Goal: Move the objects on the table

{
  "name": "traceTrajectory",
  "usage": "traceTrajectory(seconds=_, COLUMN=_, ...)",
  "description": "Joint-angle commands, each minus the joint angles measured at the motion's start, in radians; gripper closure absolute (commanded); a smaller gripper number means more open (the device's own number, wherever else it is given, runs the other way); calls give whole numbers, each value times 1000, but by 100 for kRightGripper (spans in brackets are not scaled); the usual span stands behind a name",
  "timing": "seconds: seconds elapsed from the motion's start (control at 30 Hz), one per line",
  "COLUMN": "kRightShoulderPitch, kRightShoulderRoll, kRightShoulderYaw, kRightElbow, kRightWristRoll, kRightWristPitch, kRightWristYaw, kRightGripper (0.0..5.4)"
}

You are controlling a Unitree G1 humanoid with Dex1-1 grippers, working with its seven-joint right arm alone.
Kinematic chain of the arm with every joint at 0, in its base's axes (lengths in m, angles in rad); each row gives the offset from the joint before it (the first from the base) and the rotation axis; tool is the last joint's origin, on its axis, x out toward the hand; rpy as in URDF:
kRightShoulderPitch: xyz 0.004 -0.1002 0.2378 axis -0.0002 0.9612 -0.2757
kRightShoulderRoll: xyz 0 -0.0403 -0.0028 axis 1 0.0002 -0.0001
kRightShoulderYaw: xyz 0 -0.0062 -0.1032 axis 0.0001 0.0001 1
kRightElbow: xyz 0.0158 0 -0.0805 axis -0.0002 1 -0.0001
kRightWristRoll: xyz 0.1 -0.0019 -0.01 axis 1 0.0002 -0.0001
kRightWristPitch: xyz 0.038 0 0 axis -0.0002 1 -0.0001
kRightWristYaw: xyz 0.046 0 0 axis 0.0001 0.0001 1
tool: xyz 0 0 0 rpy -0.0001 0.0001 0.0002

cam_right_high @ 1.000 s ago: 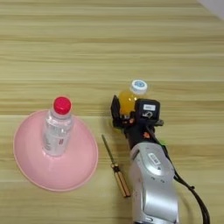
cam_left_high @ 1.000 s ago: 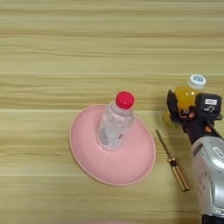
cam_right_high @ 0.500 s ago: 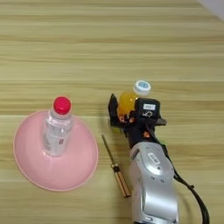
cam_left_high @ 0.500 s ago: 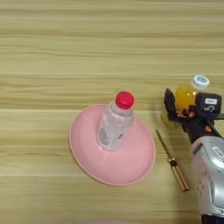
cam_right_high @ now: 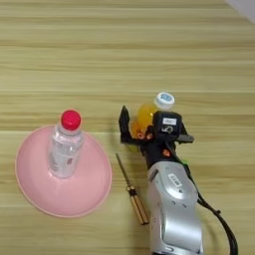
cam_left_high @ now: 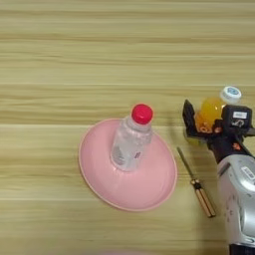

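Silver forearm comes from the near edge, just right of the screwdriver lying on the table. Left of the screwdriver, 1 pink plate carries the red-capped bottle, upright. Beyond the screwdriver, the gripper has its 2 fingers open around the tilted juice bottle.

Right gripper extended over table, black fingers open around something.

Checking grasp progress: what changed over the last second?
The juice bottle tipped further right in the hand, cap shifting right. The hand stays around it. The red-capped bottle, pink plate and screwdriver stayed put.
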Motion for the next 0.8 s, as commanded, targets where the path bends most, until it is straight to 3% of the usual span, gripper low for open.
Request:
traceTrajectory(seconds=0.03, kRightShoulderPitch=-45, kRightShoulderRoll=-27, kRightShoulderYaw=-13, kRightElbow=-61, kRightWristRoll=8, kRightWristPitch=-29, kRightWristYaw=-8, kRightGripper=1)
traceTrajectory(seconds=0.5, kRightShoulderPitch=13, kRightShoulderRoll=-13, kRightShoulderYaw=-10, kRightElbow=-168, kRightWristRoll=13, kRightWristPitch=35, kRightWristYaw=-22, kRightGripper=1)
traceTrajectory(seconds=0.8, kRightShoulderPitch=157, kRightShoulderRoll=25, kRightShoulderYaw=22, kRightElbow=-322, kRightWristRoll=18, kRightWristPitch=87, kRightWristYaw=-21, kRightGripper=1)
